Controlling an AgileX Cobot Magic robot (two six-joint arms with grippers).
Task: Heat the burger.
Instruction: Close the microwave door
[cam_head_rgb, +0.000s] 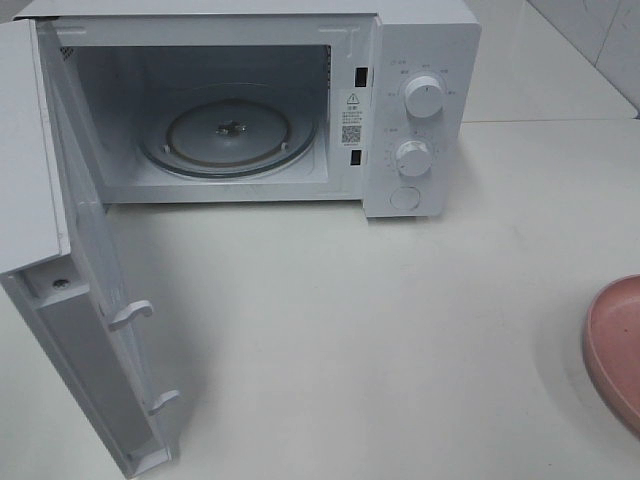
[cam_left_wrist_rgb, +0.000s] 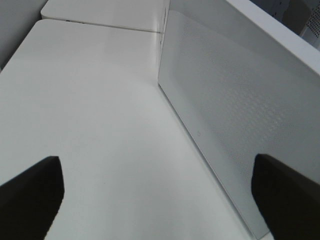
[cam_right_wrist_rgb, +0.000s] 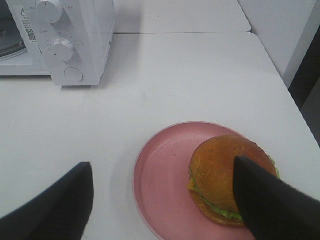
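Burger location: the burger (cam_right_wrist_rgb: 226, 179) sits on the pink plate (cam_right_wrist_rgb: 160, 180), off-centre toward the side of the plate away from the microwave (cam_head_rgb: 250, 100). The plate stands on the white table (cam_head_rgb: 380, 330) near its right edge, well apart from the oven; in the high view only the plate's rim shows at the right border and the burger itself is out of frame.
Burger handling: likely light but soft and stacked, so the layers may slide or the bun may crush under a hard squeeze. The glossy bun looks slippery.
Where to hold: probably across the sides, low on the stack, pads bearing on bun and patty together. Taking the plate by its rim looks like the safer alternative.
Burger orientation: upright, bun top facing up. Its short axis is vertical through the stack; it is round in plan, so no heading to speak of.
Right gripper (cam_right_wrist_rgb: 165, 200): jaws spread wide, holding nothing. It hovers over the plate, one finger overlapping the burger in view; contact cannot be told.
Left gripper (cam_left_wrist_rgb: 160, 200): jaws spread wide, empty, beside the outer face of the microwave door (cam_left_wrist_rgb: 235, 115).
Microwave: door swung fully open at the table's left, glass turntable (cam_head_rgb: 230, 130) bare.
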